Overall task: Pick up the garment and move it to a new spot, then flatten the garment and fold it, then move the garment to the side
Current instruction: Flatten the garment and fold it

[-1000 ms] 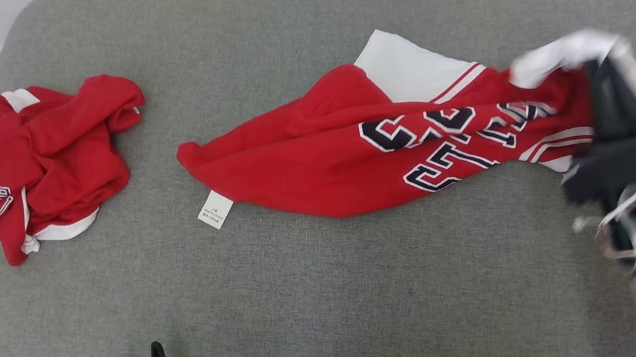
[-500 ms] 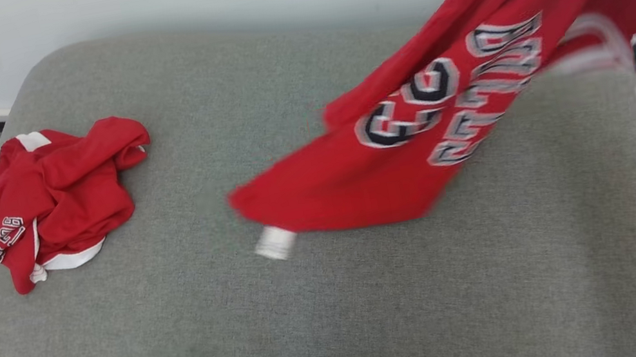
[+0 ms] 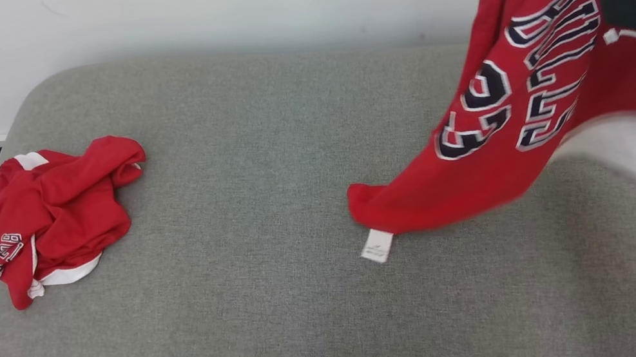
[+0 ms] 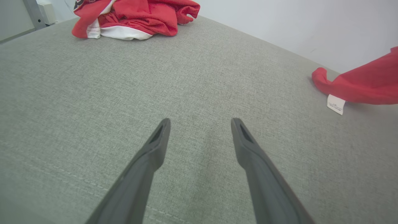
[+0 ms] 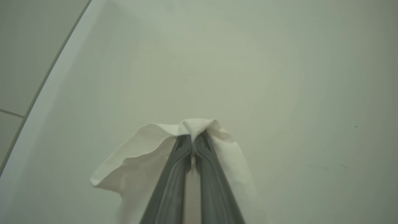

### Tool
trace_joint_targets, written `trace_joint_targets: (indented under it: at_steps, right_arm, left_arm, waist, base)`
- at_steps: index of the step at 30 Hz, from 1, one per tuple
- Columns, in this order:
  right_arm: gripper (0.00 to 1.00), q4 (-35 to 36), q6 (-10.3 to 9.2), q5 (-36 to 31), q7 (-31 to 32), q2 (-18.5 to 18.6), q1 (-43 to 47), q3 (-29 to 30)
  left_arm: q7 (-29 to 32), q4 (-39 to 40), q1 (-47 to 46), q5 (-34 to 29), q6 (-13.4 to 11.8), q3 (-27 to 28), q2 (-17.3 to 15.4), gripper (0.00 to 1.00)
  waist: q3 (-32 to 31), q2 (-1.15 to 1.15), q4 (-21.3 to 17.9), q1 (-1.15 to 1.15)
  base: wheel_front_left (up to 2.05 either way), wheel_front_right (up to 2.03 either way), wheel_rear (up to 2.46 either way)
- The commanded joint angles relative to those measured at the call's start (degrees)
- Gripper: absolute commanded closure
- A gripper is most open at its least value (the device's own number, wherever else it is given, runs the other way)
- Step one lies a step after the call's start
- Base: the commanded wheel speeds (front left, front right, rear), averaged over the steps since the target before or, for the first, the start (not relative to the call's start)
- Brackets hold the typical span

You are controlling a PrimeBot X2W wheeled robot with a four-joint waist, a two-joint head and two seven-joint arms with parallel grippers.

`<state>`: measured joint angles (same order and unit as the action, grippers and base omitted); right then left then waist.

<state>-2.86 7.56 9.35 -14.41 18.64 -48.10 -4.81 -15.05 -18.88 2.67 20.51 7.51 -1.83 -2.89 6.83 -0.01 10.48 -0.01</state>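
Our right gripper (image 5: 193, 137) pinches a white fold of the jersey (image 3: 518, 123), fingers tight together. Our left gripper (image 4: 200, 123) stands wide and empty over the cushion (image 3: 272, 213). A second ago the jersey lay flat; now it hangs lifted, its low end by the label (image 3: 377, 246) on the cushion. The head view's edge cuts off its top, and its white panel is blurred.

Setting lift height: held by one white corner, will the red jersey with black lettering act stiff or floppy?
Likely floppy: the red jersey with black lettering drapes from the shut right gripper down to the grey fabric cushion. Probably light: a small pinch of white fabric carries it. Its white care tag lies on the cushion at the low end.
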Motion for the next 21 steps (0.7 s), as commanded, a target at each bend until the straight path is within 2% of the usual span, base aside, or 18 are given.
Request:
trace_joint_targets:
  at_steps: [1, 9, 14, 15, 16, 17, 21]
  right_arm:
    - [1.0, -1.2, -0.15, -0.3, 0.5, 0.4, -0.5, 0.2]
    - [1.0, -11.8, -0.15, -4.8, 1.6, 2.8, -1.9, 3.5]
    - [1.0, -25.4, -0.15, -10.8, 2.9, 4.6, -2.5, 6.7]
    - [0.86, -28.1, -0.15, -11.9, 3.0, 4.5, -2.6, 8.0]
    - [0.49, -31.0, -0.15, -13.0, 3.6, 4.4, -2.6, 9.2]
    - [0.0, -32.9, -0.15, -13.4, 3.4, 3.7, -2.7, 10.4]
    - [0.0, -38.1, -0.15, -16.6, 0.8, 1.5, -1.7, 13.1]
  left_arm:
    - [-0.2, 0.2, 0.0, 0.1, 0.0, -0.4, 0.0, 0.0]
    - [-0.2, 0.6, -2.9, 0.2, -0.1, -2.5, 0.0, 0.0]
    - [-0.2, 0.6, -5.3, 0.0, -0.1, -4.0, 0.0, 0.0]
    - [-0.2, 0.6, -5.7, 0.1, -0.1, -4.1, 0.0, 0.0]
    - [-0.2, 0.6, -6.0, 0.1, -0.1, -4.3, 0.0, 0.0]
    - [-0.2, 0.6, -6.3, 0.2, -0.1, -4.3, 0.0, 0.0]
    - [-0.2, 1.3, -6.6, -0.2, -0.1, -3.7, 0.0, 0.0]
  waist:
    - [0.6, 0.01, 0.1, 0.01]
    - [5.9, 0.01, 1.9, 0.01]
    - [9.4, 0.01, 4.1, 0.01]
    - [9.9, 0.01, 4.5, 0.01]
    - [10.2, 0.01, 4.8, 0.01]
    - [10.3, 0.01, 5.1, 0.01]
    - [9.9, 0.01, 4.8, 0.01]
  base:
    - [0.0, 0.0, 0.0]
    - [0.0, 0.0, 0.0]
    - [0.0, 0.0, 0.0]
    - [0.0, 0.0, 0.0]
    - [0.0, 0.0, 0.0]
    - [0.0, 0.0, 0.0]
    - [0.0, 0.0, 0.0]
